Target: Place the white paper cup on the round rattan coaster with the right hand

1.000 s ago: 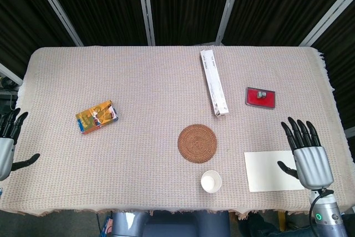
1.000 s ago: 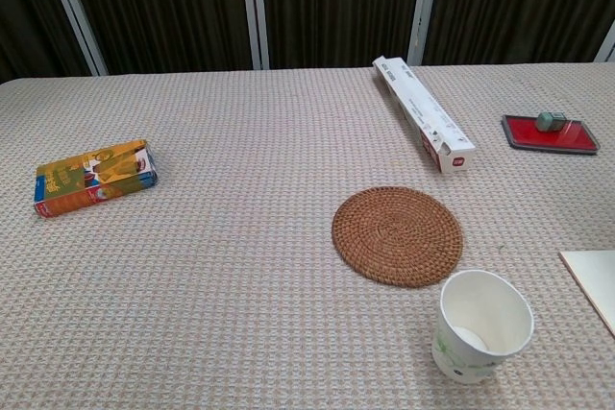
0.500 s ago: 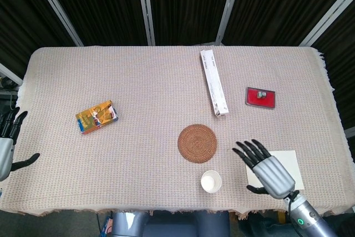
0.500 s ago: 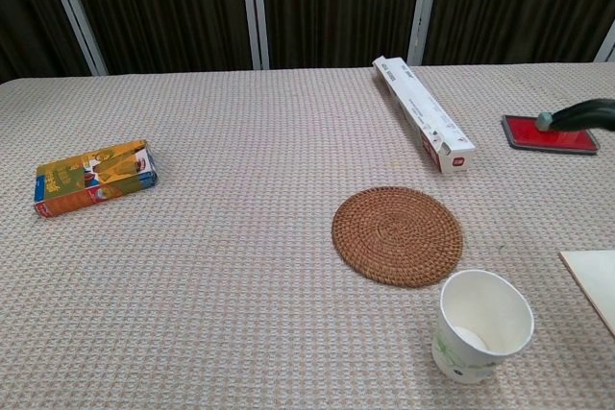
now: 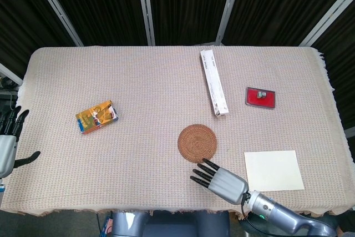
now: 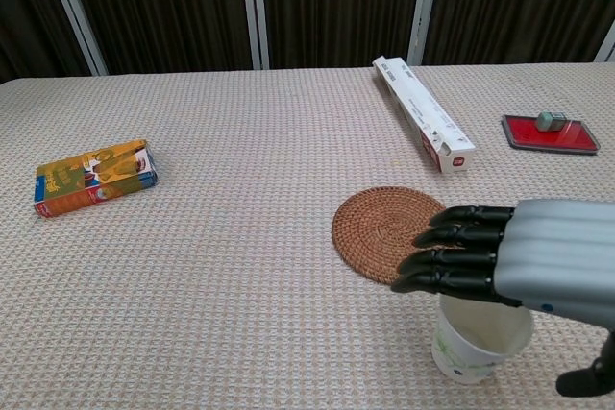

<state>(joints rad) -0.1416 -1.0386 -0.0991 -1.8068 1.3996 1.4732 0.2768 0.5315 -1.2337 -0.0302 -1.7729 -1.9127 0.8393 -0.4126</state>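
White paper cup (image 6: 478, 343): upright on bench (image 5: 150, 104), just on the near side of round rattan coaster (image 5: 197, 143), apart from its rim; mouth up, long axis vertical. Right hand (image 6: 524, 256): low beside cup, fingers (image 6: 452, 258) extended flat and slightly apart, tips toward coaster, holding nothing; cup by the palm rather than between fingers, hidden in head view. Left hand (image 5: 6, 147): far from coaster at bench's left edge, fingers spread, empty. Right hand plainly the nearer; likely wrap needed.
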